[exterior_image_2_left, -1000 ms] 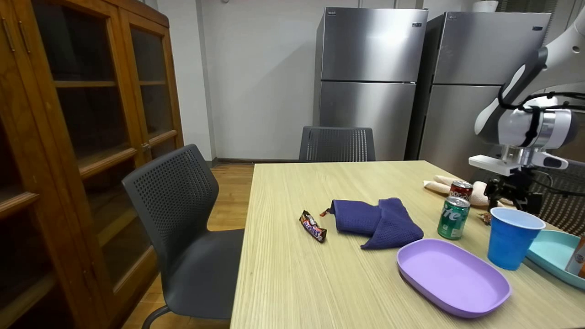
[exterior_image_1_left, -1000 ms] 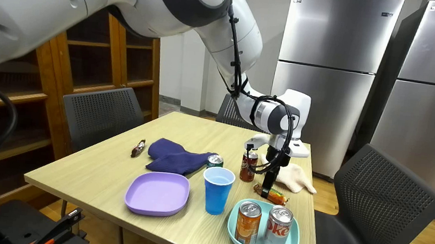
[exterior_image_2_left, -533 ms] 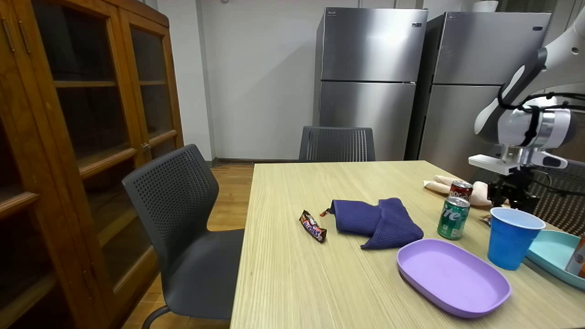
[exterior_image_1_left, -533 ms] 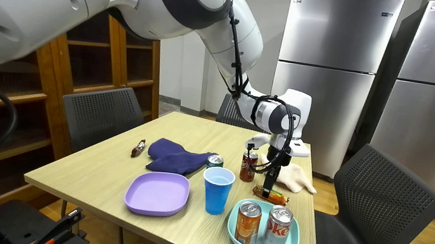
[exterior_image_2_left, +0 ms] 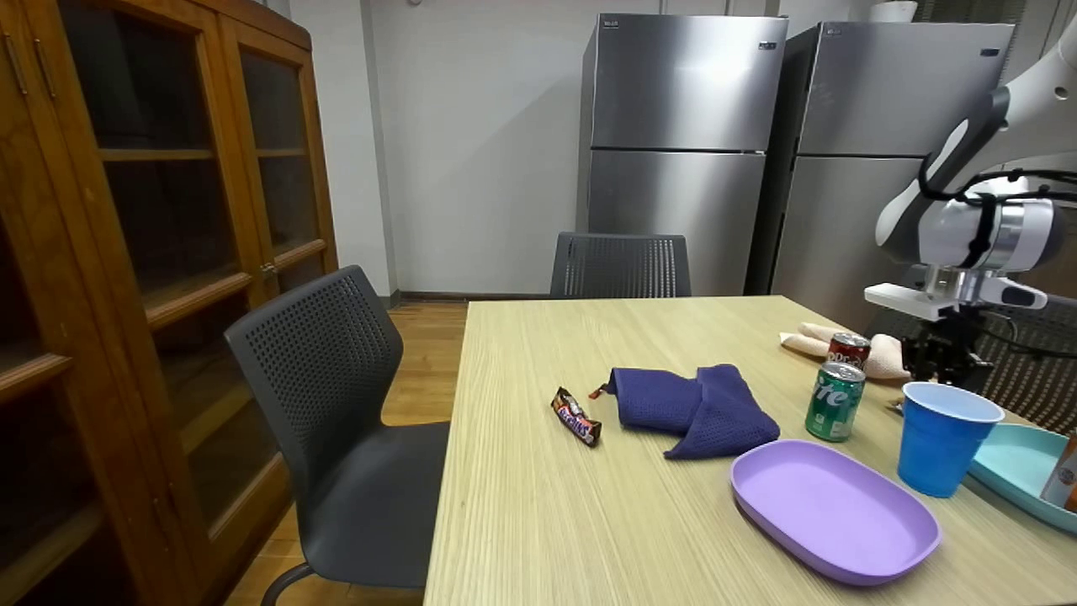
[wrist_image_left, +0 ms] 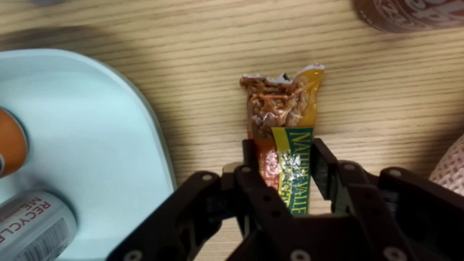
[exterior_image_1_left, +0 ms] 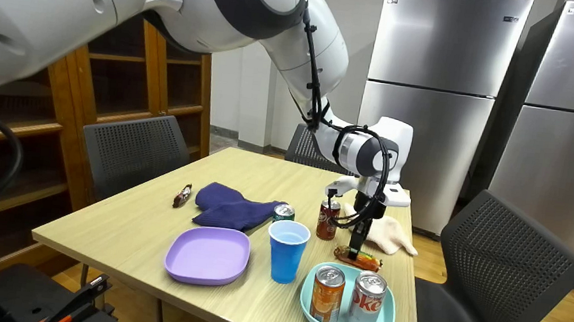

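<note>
While the pincer [wrist_image_left: 284, 156] grips the wrapped snack bar [wrist_image_left: 277, 103] by both long sides, the bar lies on the surface [exterior_image_1_left: 264, 174] near the teal tray [wrist_image_left: 98, 145]. Strips of wood grain part it from the tray's rim and the dark red can [wrist_image_left: 404, 13]; the surface's edge passes near one end. In the wrist view, the pincer covers the bar's lower portion, and the frame cuts off tray, can and pink cloth [wrist_image_left: 452, 168]. In an exterior view, the blue cup [exterior_image_2_left: 944, 442] hides most of the bar.
</note>
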You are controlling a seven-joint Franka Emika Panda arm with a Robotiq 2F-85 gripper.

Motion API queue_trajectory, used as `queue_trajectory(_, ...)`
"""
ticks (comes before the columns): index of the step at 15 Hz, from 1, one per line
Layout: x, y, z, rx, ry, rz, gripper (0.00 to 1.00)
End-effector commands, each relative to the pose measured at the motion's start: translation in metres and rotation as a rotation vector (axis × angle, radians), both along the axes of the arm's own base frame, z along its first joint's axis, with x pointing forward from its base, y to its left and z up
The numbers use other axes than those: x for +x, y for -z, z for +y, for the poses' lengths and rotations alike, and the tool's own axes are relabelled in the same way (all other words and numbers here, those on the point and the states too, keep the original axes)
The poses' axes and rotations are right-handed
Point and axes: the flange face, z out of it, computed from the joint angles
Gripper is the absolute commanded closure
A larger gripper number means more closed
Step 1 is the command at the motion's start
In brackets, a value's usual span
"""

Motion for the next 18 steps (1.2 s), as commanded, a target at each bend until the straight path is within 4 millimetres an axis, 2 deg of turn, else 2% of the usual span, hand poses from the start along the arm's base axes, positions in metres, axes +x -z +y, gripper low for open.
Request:
queue_trajectory(1,0.002,-0.019,-0.005,0.015,-0.003,0.022,0.85)
queue_trajectory(10,-0.012,-0.090,-0.014,0.062,-0.201,0.068,0.85)
queue_trajectory(15,-0.021,-0.131,-0.009,0.069,-0.351,0.068,0.85)
queue_trajectory(18,-0.027,-0.147,-0.001,0.057,-0.422,0.061,0.85)
